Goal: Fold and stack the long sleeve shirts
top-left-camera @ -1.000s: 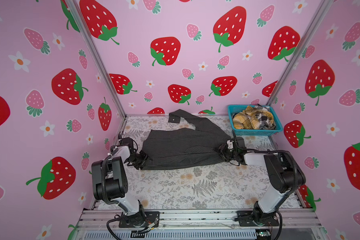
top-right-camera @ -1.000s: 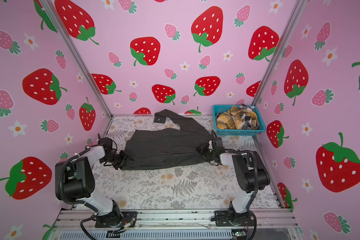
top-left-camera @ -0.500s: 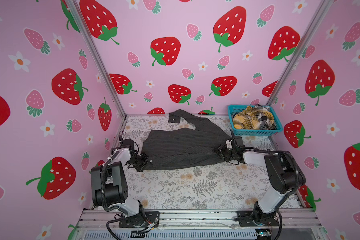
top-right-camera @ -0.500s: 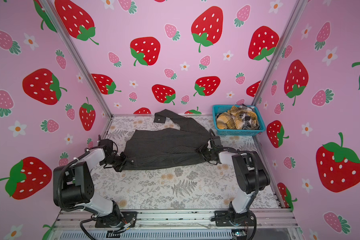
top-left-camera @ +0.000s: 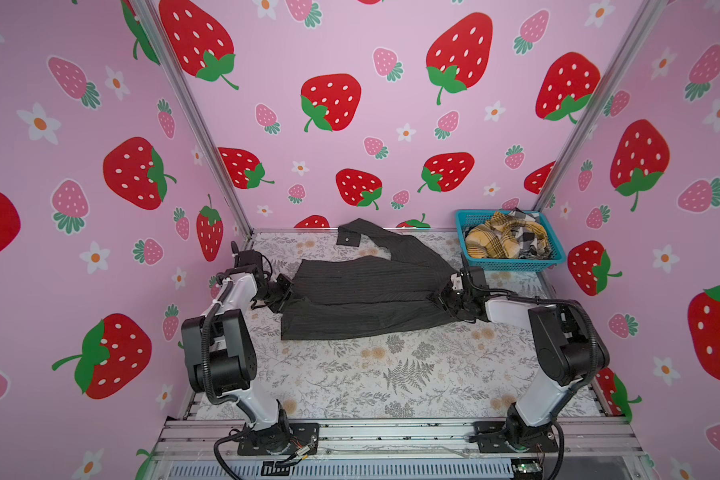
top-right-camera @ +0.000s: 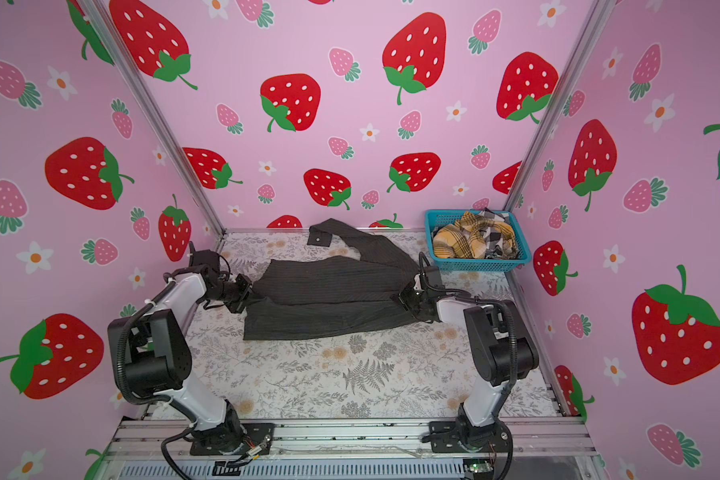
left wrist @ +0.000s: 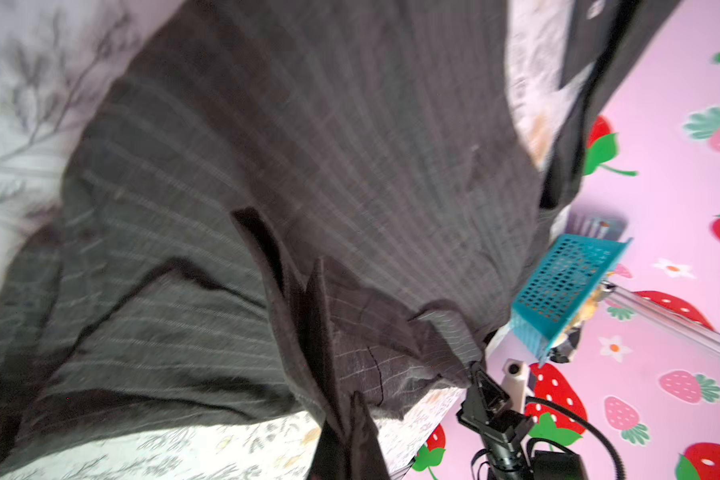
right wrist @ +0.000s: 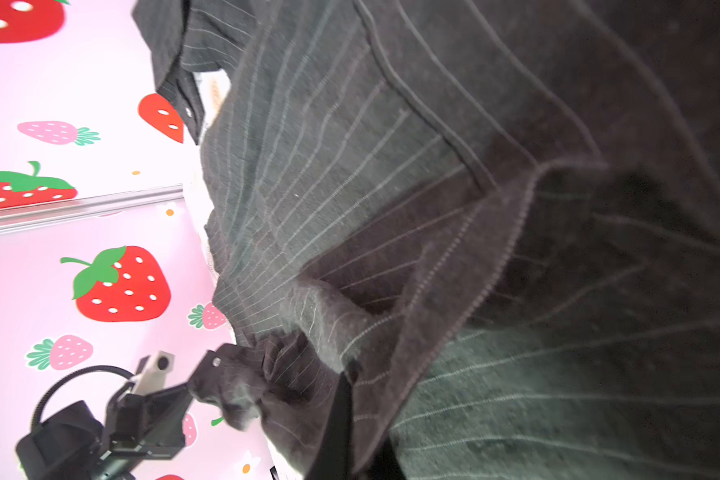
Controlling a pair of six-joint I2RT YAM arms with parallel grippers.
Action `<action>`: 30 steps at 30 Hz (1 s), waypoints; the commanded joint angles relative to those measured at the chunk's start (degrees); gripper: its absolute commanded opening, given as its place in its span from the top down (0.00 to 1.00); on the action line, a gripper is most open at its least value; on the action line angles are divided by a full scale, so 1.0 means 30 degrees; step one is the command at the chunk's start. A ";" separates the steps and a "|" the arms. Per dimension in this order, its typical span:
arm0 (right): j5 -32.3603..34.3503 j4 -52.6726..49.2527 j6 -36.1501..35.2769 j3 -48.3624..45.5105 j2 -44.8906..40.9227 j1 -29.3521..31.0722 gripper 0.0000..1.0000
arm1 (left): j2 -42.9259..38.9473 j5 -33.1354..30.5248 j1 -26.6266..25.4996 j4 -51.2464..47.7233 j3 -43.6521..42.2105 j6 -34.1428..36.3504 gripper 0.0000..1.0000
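Pink strawberry-print walls around a floral-cloth bench (top-left-camera: 391, 374).

Both top views: the charcoal pinstripe shirt (top-left-camera: 371, 291) lies flat across the back half of the bench. One sleeve (top-left-camera: 408, 249) trails to the back edge. The left gripper (top-left-camera: 284, 293) is clamped on the shirt end nearest the left edge, the right gripper (top-left-camera: 442, 297) on the end nearest the right edge. The teal basket (top-left-camera: 512, 265) sits in the back right corner holding the mustard plaid shirt (top-left-camera: 487, 245) and the black-white check shirt (top-left-camera: 528, 239), both crumpled.

Left wrist: jaws closed on a bunched fold of charcoal cloth. The view is blurred.

Right wrist: jaws closed on a hemmed edge of the same cloth.

Progress, my read: early. The first shirt looks at most part-folded with its sleeve loose. No stack anywhere, and two shirts are left in the basket.

Writing: none legible, no brand or label visible.
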 commanded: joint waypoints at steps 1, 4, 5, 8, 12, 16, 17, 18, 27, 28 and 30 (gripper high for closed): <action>-0.0062 0.2379 0.0710 -0.1187 -0.1152 -0.0337 1.00 | -0.0202 0.1026 0.0084 -0.0297 0.1727 -0.0897 1.00; 0.0069 0.3805 0.0274 -0.2439 -0.1475 -0.0459 1.00 | -0.0713 0.0316 0.0287 -0.0253 0.0839 -0.0434 1.00; 0.0039 0.4209 0.0059 -0.2745 -0.1462 -0.0431 1.00 | -0.0804 0.0030 0.0381 -0.0169 0.0177 -0.0197 1.00; -0.0572 0.6412 -0.0082 -0.4100 -0.1096 -0.0165 1.00 | -0.0515 -0.0242 0.0794 0.1448 -0.2873 0.0107 1.00; -0.1728 0.8305 -0.0379 -0.4910 -0.0019 0.0578 1.00 | 0.1115 -0.0786 0.1154 0.2314 -0.4846 0.0574 1.00; -0.1128 0.7892 -0.0601 -0.5591 -0.0601 0.0625 1.00 | 0.0917 -0.1301 0.1185 0.2243 -0.5093 0.0526 1.00; -0.0989 0.7599 -0.0741 -0.5544 -0.0691 0.0626 1.00 | 0.0698 -0.1517 0.1199 0.2114 -0.5018 0.0566 1.00; -0.0805 0.7221 -0.0909 -0.5389 -0.0690 0.0625 1.00 | 0.0578 -0.1647 0.1211 0.1884 -0.4845 0.0633 1.00; 0.0141 0.5017 -0.0801 -0.4513 -0.0968 0.0628 0.52 | 0.0512 -0.0825 0.1210 0.0994 -0.3899 0.0430 0.68; 0.0200 0.4813 -0.0712 -0.4416 -0.1091 0.0664 0.53 | 0.0332 -0.0825 0.1212 0.1017 -0.4048 0.0342 0.63; 0.0369 0.4465 -0.0701 -0.4286 -0.1380 0.0684 0.62 | -0.0072 -0.0669 0.1170 0.1199 -0.4468 0.0197 0.62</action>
